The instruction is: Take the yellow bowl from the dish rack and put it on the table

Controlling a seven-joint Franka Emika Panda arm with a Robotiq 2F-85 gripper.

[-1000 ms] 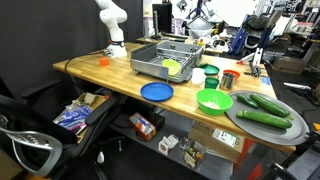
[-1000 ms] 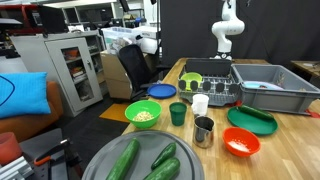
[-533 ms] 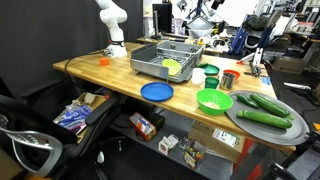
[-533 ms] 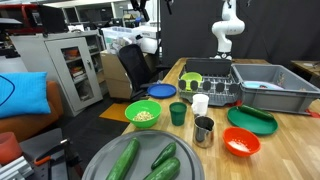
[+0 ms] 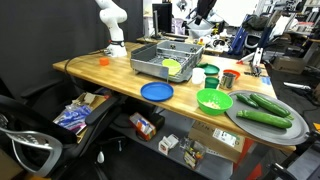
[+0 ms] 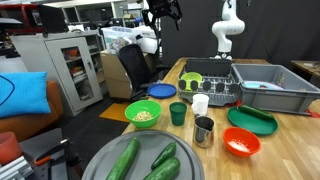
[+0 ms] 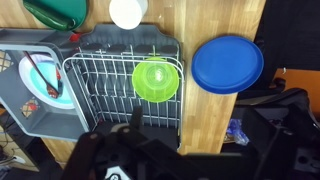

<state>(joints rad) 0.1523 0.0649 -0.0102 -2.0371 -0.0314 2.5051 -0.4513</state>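
The yellow bowl [image 7: 155,79] lies in the grey dish rack [image 7: 105,110], near the rack's edge that faces the blue plate. Both exterior views show the bowl [image 5: 172,68] [image 6: 191,79] in the rack [image 5: 150,62] [image 6: 215,88] on the light-wood table [image 5: 100,70]. My gripper [image 6: 161,14] hangs high above the table, well clear of the rack, and is also at the top of an exterior view [image 5: 205,8]. In the wrist view its dark fingers [image 7: 135,118] stand apart and hold nothing.
A blue plate [image 7: 227,63] lies beside the rack. A white cup [image 7: 128,10], a dark green plate [image 7: 55,10] and a grey bin [image 7: 35,85] border it. A green bowl [image 5: 214,100], cups [image 6: 178,113] and a cucumber tray [image 5: 265,112] stand further along.
My gripper has moved into view at the top of an exterior view, travelling sideways towards the space above the rack. The bowl and the other objects have not moved.
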